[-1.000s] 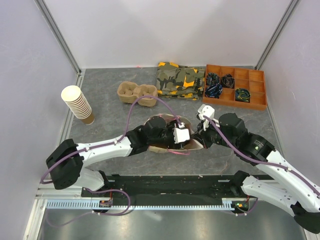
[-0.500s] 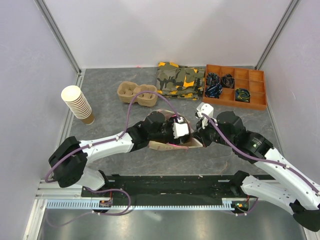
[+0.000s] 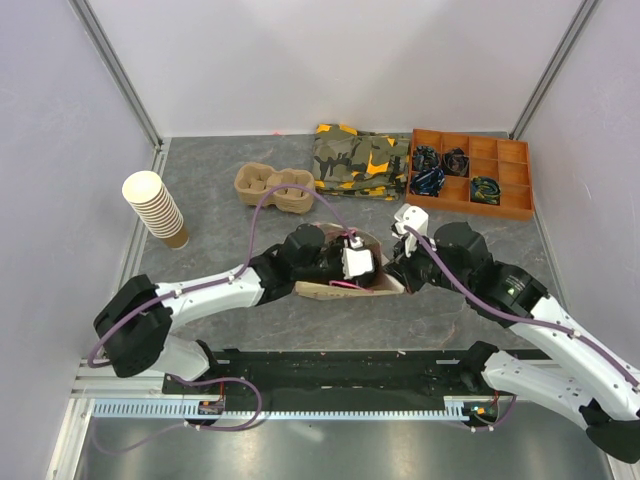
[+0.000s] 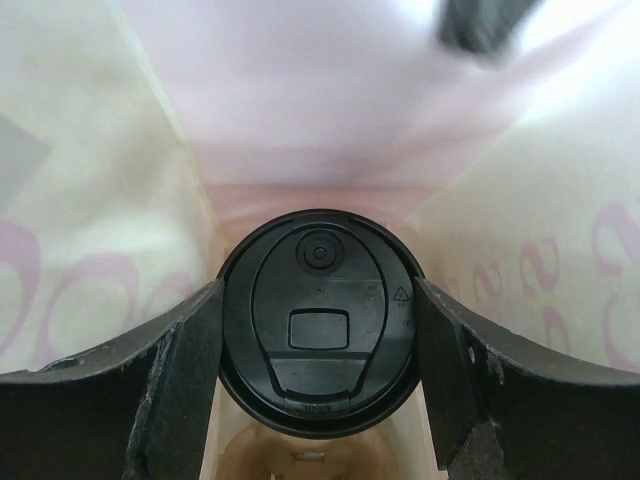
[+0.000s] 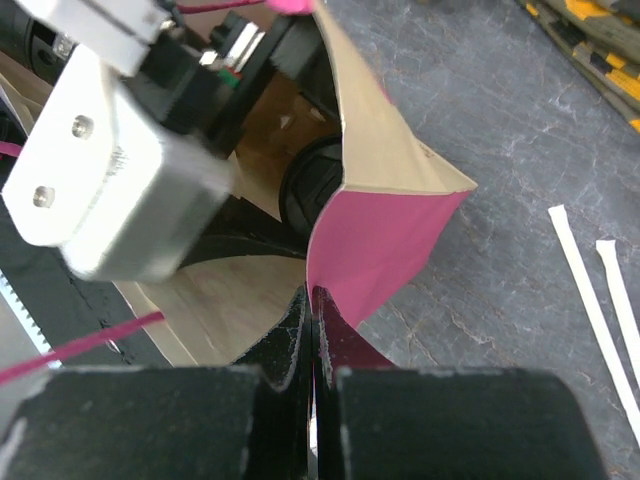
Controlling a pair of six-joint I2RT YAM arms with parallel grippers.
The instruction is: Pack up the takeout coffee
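- L gripper (image 4: 318, 305) is reaching into the bag (image 4: 90, 250), jaws clamping the coffee (image 4: 318, 325) on both sides, just under the rim of its black lid (image 4: 330, 270)
- Coffee is sitting between the L fingers (image 4: 170, 380) inside the bag, lid facing the wrist cam, pale bag walls w/ pink print rising on either side
- R gripper (image 5: 313, 315) is pinching the bag's rim, jaws closed on the paper, pink lining showing beside them
- In the R wrist view the bag mouth is gaping toward the L arm; part of the lid is showing inside
- Top view: bag is standing on the table (image 3: 200, 270) mid-front between the 2 wrists, coffee hidden there
- Cup stack (image 3: 155, 208) is standing at far left; carrier (image 3: 274, 186), camo cloth (image 3: 360, 160) & orange tray (image 3: 470, 172) are lying along the back, all well apart from the bag
- 2 white strips (image 5: 595, 310) are lying on the table beside the bag
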